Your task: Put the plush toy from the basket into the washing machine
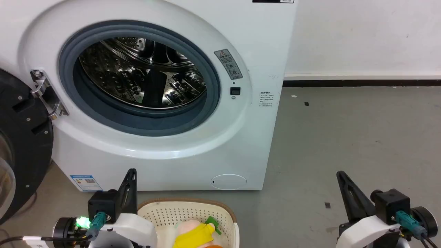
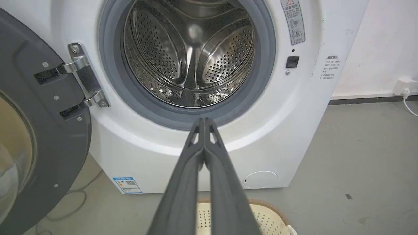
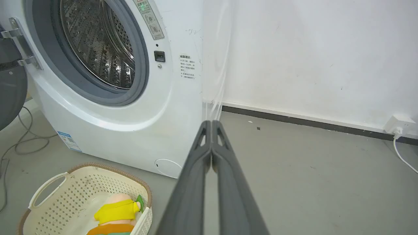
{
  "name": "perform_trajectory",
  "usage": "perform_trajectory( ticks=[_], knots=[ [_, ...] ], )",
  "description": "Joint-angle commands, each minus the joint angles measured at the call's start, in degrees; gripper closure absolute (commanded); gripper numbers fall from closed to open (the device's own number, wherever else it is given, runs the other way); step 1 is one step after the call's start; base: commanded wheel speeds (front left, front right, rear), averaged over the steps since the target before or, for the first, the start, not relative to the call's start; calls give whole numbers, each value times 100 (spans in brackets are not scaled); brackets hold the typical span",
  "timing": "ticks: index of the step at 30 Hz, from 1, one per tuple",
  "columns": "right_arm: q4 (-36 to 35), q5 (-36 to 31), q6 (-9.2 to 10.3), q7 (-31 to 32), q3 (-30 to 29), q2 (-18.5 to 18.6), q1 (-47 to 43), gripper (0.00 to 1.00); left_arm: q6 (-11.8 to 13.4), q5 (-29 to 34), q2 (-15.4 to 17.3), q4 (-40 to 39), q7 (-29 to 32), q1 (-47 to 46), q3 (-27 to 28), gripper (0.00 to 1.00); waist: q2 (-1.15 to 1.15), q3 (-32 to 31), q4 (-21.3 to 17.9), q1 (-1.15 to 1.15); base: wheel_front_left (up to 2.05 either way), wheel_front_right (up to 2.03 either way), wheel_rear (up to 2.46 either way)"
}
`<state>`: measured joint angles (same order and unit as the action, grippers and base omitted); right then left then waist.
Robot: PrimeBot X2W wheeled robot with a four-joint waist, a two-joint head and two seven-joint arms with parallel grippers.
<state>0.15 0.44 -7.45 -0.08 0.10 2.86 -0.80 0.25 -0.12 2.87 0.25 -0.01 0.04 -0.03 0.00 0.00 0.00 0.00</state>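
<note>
At the far left the black round door point(image 1: 20, 137) stands swung open on its metal hinge point(image 1: 44, 93), so the porthole is free. Any carry from that side should probably keep clear of the door's edge. Next comes the left hand point(image 1: 132, 172), poised by the left end of the basket point(image 1: 186, 201), its two long fingers pressed together and holding nothing. The basket stands on the floor point(image 1: 344, 137) just in front of the washing machine point(image 1: 248, 137). The plush toy point(image 1: 196, 234) lies inside it toward the right wall, yellow clothing uppermost, and nothing grips it. The step in hand looks like the first reach. To do it well, the nearer left hand would spread its fingers wide, drop inside the brown rim and close on the soft yellow body rather than the green trim. It would then lift straight up until the toy clears the rim. Above and behind, the steel drum point(image 1: 137, 75) is open. The thick grey gasket point(image 1: 144, 122) forms a lip that a dangling cushion could catch on, so the release should come well inside. Further right, the right hand point(image 1: 341, 174) hovers over bare floor well apart from the basket, fingers likewise closed together and empty. A wall socket point(image 3: 399, 124) sits far off at the right, out of the path.
</note>
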Motion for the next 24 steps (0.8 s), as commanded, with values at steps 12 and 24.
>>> perform_trajectory(
  ticks=[12, 24],
  knots=[
    [-9, 69, 0, -76, -8, 0, -15, 0, 47, -29, 0, 17, -77, 15, -49, 0, 0, 10, -5, 0, 0, 0, 0],
    [-35, 106, -1, -219, -74, 0, 6, 0, 83, -103, 0, 217, -220, 2, -173, 0, 0, 103, -46, 0, 0, 0, 0]
  ],
)
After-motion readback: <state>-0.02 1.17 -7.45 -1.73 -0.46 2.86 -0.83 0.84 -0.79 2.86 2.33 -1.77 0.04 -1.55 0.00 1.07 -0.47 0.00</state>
